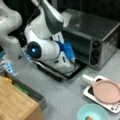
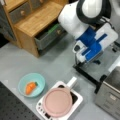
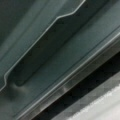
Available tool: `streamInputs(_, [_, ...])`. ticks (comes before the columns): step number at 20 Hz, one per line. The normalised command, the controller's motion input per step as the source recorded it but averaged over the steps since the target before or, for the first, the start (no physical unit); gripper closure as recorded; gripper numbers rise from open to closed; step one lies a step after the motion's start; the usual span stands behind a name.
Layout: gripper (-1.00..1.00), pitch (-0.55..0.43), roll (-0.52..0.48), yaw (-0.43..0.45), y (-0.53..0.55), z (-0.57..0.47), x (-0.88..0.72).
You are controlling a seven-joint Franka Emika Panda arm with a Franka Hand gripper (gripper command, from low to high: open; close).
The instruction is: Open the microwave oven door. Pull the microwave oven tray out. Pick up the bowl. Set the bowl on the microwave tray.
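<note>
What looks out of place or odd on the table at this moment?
The teal bowl already holds a small orange carrot. The pink plate sits on the white hob, overhanging its edge. Nothing looks spilled or damaged.

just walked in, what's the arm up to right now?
The microwave oven door is already folded down flat in front of the microwave oven. The arm is bent low over it, with the gripper at the oven's mouth; its fingers don't show. The wrist view is filled by a dark metal surface with a raised rim, close up. The bowl, with a toy carrot inside, sits untouched on the table beside the pink plate.
</note>
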Motion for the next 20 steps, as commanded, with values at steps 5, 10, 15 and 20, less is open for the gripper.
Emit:
streamInputs(5, [-1.00, -0.018, 0.301, 0.095, -0.01, -0.06, 0.20])
streamInputs(10, [-1.00, -0.019, 0.282, 0.090, -0.01, -0.08, 0.18])
streamInputs(15, [-1.00, -0.023, 0.243, 0.086, -0.04, -0.06, 0.19])
streamInputs(20, [-1.00, -0.022, 0.229, 0.080, -0.06, -0.07, 0.20])
